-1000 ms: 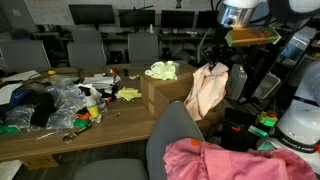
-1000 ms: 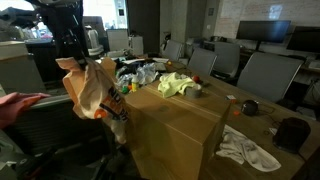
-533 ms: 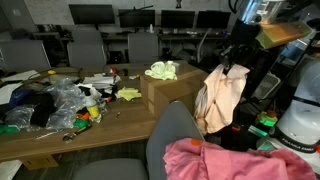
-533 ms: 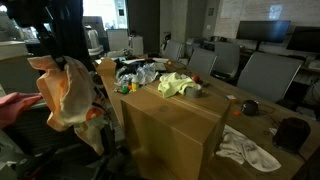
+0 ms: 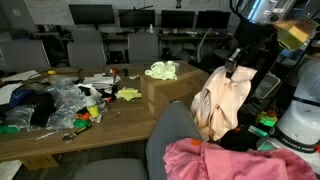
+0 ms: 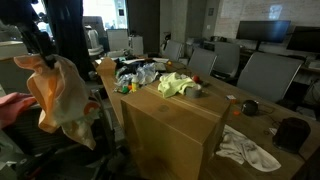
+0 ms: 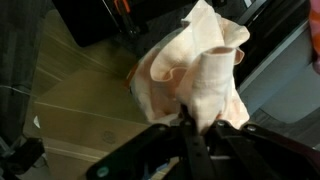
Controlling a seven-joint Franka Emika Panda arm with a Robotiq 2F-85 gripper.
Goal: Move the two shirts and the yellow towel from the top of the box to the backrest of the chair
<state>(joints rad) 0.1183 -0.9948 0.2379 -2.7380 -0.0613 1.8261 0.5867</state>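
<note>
My gripper [image 5: 233, 68] is clenched on the peach-cream shirt [image 5: 222, 100], pinching a fold at its top edge. In the wrist view my fingers [image 7: 192, 128] come in from the bottom of the frame, pressed together on the cloth, and the shirt [image 7: 195, 70] bunches out toward the upper middle.

In an exterior view the shirt hangs freely from me in the right half of the frame, to the right of the cardboard box [image 5: 165, 92] and clear of it. Its lower hem ends close above the pink shirt [image 5: 215, 162], and I cannot tell whether the two touch. The pink shirt lies bunched along the bottom right, against the curved backrest of the grey chair [image 5: 170, 135].

In an exterior view the shirt [image 6: 62, 95] dangles at the left side of the frame under my gripper [image 6: 40, 52], well apart from the box [image 6: 170, 130], with a strip of pink [image 6: 15, 105] at the far left edge.

The yellow-green towel [image 5: 163, 70] sits crumpled on top of the box, visible in both exterior views [image 6: 177, 84]. The box stands on the wooden table [image 5: 110, 125]. Mixed clutter [image 5: 50, 105] covers the table's left part, and a white cloth [image 6: 247, 148] lies on the table at the lower right of the frame.
</note>
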